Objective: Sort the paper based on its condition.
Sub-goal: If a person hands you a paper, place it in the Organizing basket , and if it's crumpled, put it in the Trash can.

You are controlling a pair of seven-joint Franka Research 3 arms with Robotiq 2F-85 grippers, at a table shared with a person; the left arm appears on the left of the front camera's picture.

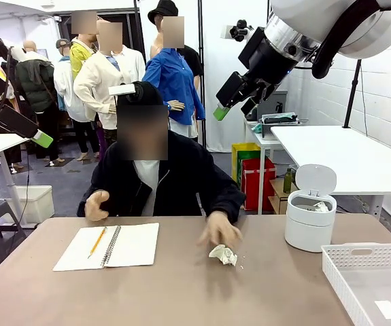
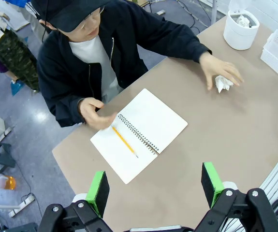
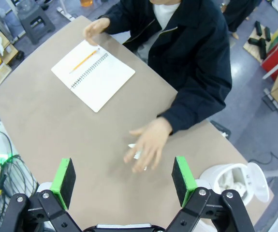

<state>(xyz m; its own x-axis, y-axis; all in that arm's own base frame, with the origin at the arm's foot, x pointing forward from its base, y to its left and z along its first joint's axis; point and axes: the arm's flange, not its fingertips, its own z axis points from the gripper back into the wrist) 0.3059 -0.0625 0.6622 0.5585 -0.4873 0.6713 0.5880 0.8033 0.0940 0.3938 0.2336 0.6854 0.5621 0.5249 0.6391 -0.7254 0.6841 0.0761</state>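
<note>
Well below my right gripper (image 3: 123,166), whose jaws stand wide apart and hold nothing, a creased paper lump (image 1: 223,255) lies on the table (image 1: 181,292). It sits at the fingertips of the person's hand (image 1: 217,234), which is spread over it; seen from this wrist, the hand covers most of it. My left gripper (image 2: 154,181), likewise spread wide and empty, hangs high over the near table edge, with the lump well apart from it, ahead and toward the upper right of its wrist view. Nearer the left gripper lies an open spiral notebook (image 2: 139,133) carrying a yellow pencil (image 2: 124,141); bare tabletop lies around the lump. Beyond the lump from the left gripper stands a white round bin (image 1: 309,224), lid raised, holding crumpled paper (image 1: 319,206). Near the bin, at the table's corner, is a white slotted basket (image 1: 358,248) holding one flat white label (image 1: 387,310).
</note>
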